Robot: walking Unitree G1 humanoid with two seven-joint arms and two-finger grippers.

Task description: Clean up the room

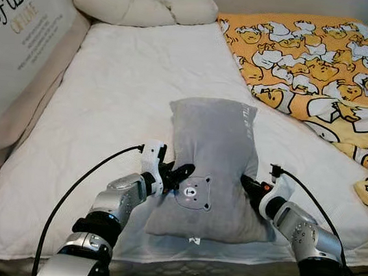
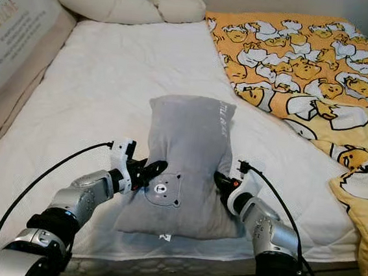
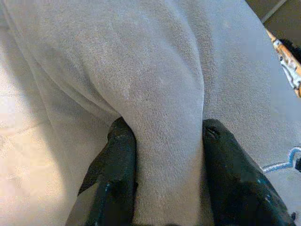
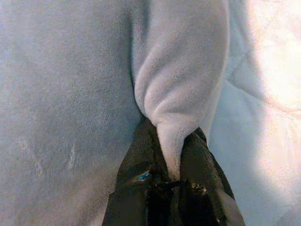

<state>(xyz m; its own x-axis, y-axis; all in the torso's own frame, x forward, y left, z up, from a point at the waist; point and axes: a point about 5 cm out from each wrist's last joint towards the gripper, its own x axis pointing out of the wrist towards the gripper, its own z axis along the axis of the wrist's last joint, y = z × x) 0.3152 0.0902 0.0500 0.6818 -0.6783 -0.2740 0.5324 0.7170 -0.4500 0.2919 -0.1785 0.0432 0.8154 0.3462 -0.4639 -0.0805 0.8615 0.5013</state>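
Left eye view: the grey pillow [image 1: 212,167] lies lengthwise on the mattress [image 1: 109,105] directly between both grippers, left gripper [image 1: 179,175] and right gripper [image 1: 248,184] each pinching a side fold, equally near, long axis pointing away.

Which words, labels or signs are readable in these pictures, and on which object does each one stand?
"RFUL WORL": large dark letters, cut off by the picture edge, on the big printed cushion at the left of the bed.
"O...E": a gold word beneath it; its middle letters are too blurred to read.
Small lines under that word: too small to read.
White lettering on the grey pillow, near its upper right edge: too blurred to read.
Bear face patch on the pillow: a picture, no words.
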